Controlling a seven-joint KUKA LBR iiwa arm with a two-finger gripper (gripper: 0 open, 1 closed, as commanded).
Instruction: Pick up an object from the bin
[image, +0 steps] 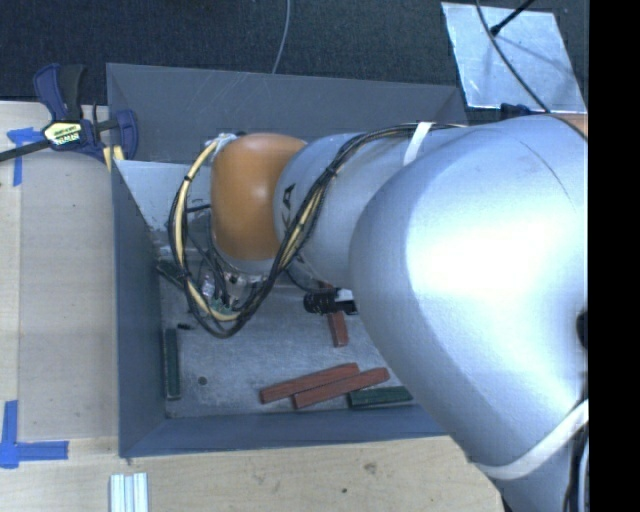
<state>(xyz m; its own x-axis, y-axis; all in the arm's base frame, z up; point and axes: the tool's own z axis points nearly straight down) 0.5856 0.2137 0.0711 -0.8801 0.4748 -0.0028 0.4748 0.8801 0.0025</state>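
— Where is our gripper (222, 292)?

— Down in the left part of the bin (135, 330), toward its far wall. Our arm (470, 270) comes in from the right and covers much of the floor. Its orange cover (245, 195) and the looped cables (183, 230) sit right over the gripper.

— Is it released, or clenched on something?

— We cannot tell, because the cover and cables hide its tip. We cannot tell what lies under it either.

— Then which things are nearest?

— A dark bar (171, 362) lies along the left wall, just in front of the gripper and apart from it. A short brown block (339, 329) lies tilted mid-floor, close against the arm's edge.

— And the rest?

— Two brown sticks (312, 383) lie side by side, touching, near the front wall. A green stick (380, 397) sits just right of them, with its far end under our arm. All of these rest on the bin floor.
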